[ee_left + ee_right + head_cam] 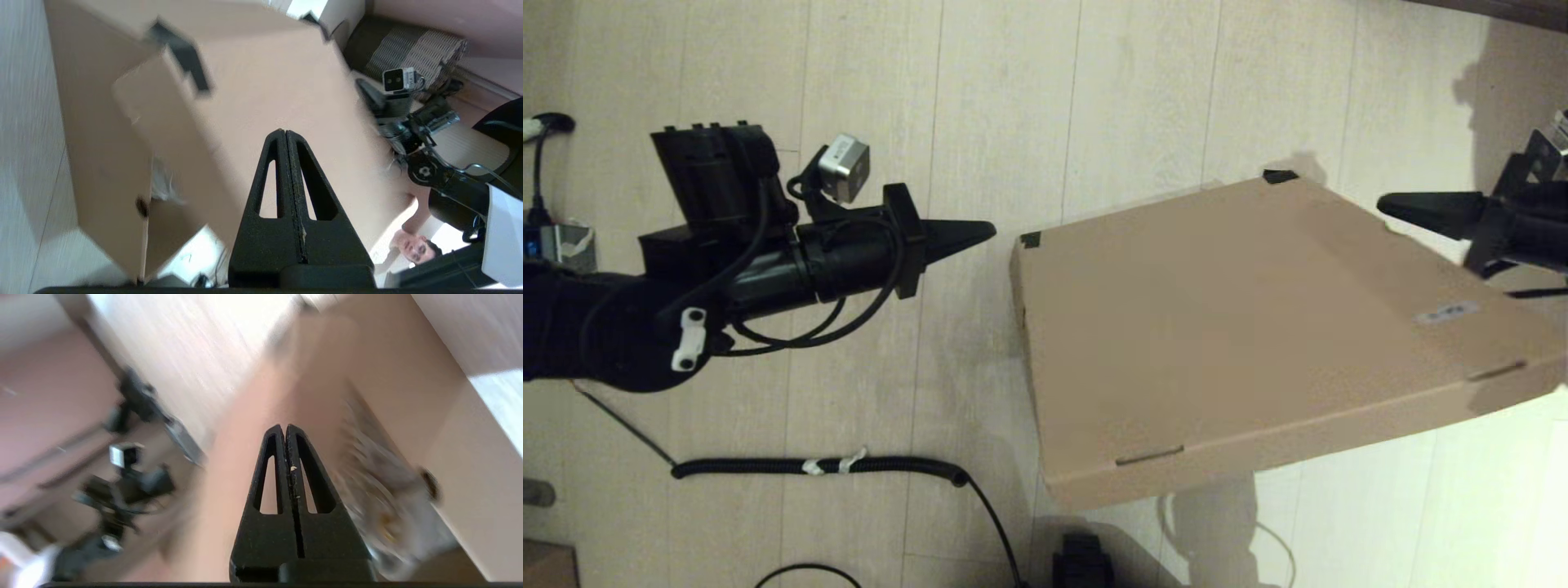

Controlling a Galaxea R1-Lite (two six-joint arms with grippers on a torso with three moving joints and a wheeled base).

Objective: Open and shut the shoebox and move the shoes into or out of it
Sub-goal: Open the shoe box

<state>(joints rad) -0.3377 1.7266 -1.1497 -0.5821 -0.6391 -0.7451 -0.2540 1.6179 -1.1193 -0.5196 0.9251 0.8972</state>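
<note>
left gripper (pixel 980 233): fingers pressed together, holding nothing, tip just off the left edge of the shoebox (pixel 1241 327). right gripper (pixel 1396 206): fingers together, empty, above the box's far right edge. the box sits on the floor (pixel 980 98) with its lid (pixel 261 94) tilted up; something white, probably the shoes (pixel 380 498), shows under it. risk: the lid is unsupported and may drop shut, or a closed tip may shove the box across the floor. you have open floor left of the box; cables (pixel 817 467) lie near its front left corner.
</note>
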